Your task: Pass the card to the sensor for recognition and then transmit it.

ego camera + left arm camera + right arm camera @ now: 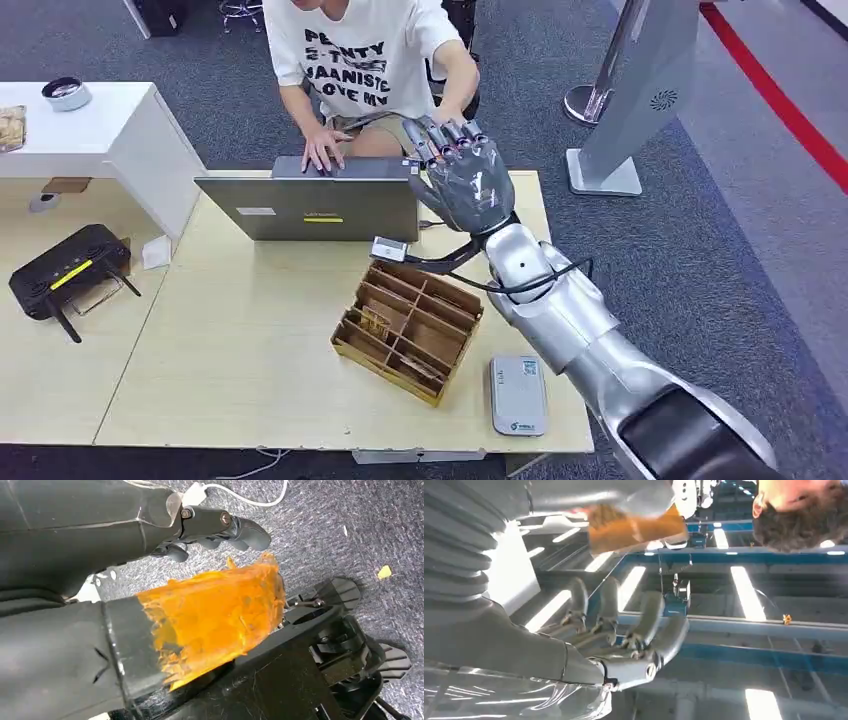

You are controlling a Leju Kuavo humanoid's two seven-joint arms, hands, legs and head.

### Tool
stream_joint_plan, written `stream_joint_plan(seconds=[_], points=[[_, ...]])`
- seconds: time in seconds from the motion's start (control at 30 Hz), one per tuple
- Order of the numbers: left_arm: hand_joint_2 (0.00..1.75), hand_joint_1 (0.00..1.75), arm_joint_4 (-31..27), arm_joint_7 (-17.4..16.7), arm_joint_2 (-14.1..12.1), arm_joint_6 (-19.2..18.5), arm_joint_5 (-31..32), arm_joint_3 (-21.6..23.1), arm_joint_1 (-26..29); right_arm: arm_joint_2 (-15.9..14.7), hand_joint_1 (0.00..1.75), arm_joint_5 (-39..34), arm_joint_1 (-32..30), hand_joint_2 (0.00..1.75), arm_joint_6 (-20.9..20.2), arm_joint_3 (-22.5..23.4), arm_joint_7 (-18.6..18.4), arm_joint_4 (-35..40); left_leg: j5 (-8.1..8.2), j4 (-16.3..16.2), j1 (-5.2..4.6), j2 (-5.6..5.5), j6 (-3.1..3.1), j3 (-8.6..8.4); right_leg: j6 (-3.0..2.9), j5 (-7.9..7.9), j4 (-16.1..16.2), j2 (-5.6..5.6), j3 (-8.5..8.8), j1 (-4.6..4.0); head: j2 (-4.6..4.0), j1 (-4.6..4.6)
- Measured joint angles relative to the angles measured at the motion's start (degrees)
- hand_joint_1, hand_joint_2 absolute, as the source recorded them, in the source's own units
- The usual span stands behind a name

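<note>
My right hand is raised past the far table edge, its back toward me and its fingers pointing at a seated person. The person's hand is right at my fingertips. In the right wrist view the fingers are spread apart from the orange-taped thumb, and I see no card between them. The grey sensor pad lies near the table's front right corner. A wooden divided box holding cards sits mid-table. My left hand hangs over the carpet with nothing in it.
The person's other hand rests on an open laptop at the far table edge. A black router sits on the table to the left, with a white counter beyond it. A grey stand rises at the right, and a chair base is by my left hand.
</note>
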State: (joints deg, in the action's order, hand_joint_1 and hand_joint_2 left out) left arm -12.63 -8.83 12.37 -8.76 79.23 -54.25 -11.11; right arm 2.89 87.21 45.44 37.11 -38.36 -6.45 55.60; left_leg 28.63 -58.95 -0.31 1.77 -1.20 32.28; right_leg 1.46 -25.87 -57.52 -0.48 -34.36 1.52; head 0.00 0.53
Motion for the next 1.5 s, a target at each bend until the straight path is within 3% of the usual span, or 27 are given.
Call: stream_joint_plan(seconds=[0.57,0.97,1.07,1.17,1.23,1.5], points=[[0.00,0.00,0.00,0.00,0.00,0.02,-0.02,0.00,0.02,0.00,0.00,0.00,-0.59,0.00,0.00,0.68,0.00,1.12,-0.02,0.00,0.00,0.00,0.02,-0.02,-0.02,0.03,0.00,0.00,0.01,0.00,0.00,0.00],[0.00,0.00,0.00,0.24,-0.02,0.35,-0.92,0.00,0.70,0.00,0.00,-0.20,-5.12,0.00,0.00,5.82,4.05,6.67,-0.02,0.00,-0.01,0.00,0.03,-0.03,-0.01,0.03,0.00,0.00,0.01,0.00,0.00,0.00],[0.00,0.00,0.00,0.39,0.00,0.59,-1.60,0.00,0.90,0.42,0.00,-4.31,-8.19,0.00,0.02,8.51,8.34,11.44,-0.02,0.00,0.00,-0.03,0.03,-0.02,-0.02,0.02,0.00,-0.04,0.03,-0.01,0.00,0.04],[0.00,0.00,0.00,0.63,0.00,1.33,-2.58,0.00,1.34,2.92,0.00,-12.61,-13.08,0.00,0.02,13.91,17.27,18.82,-0.01,0.00,0.01,-0.03,0.03,-0.02,-0.02,-0.01,0.00,-0.03,0.03,-0.03,0.00,0.02],[0.00,0.00,0.00,0.87,0.00,1.60,-3.06,0.00,1.72,4.88,0.00,-17.12,-16.60,0.00,0.02,17.32,21.16,23.44,0.02,0.01,0.01,-0.05,0.05,0.00,-0.02,-0.03,0.00,-0.04,0.01,-0.03,0.00,0.00],[0.00,0.00,0.00,0.90,0.00,1.70,-3.32,0.00,2.00,7.32,0.00,-19.05,-20.90,0.00,0.00,22.05,22.49,30.53,-0.01,0.01,0.01,0.00,0.07,-0.04,-0.05,0.02,0.01,-0.01,0.03,-0.02,0.00,0.00]])
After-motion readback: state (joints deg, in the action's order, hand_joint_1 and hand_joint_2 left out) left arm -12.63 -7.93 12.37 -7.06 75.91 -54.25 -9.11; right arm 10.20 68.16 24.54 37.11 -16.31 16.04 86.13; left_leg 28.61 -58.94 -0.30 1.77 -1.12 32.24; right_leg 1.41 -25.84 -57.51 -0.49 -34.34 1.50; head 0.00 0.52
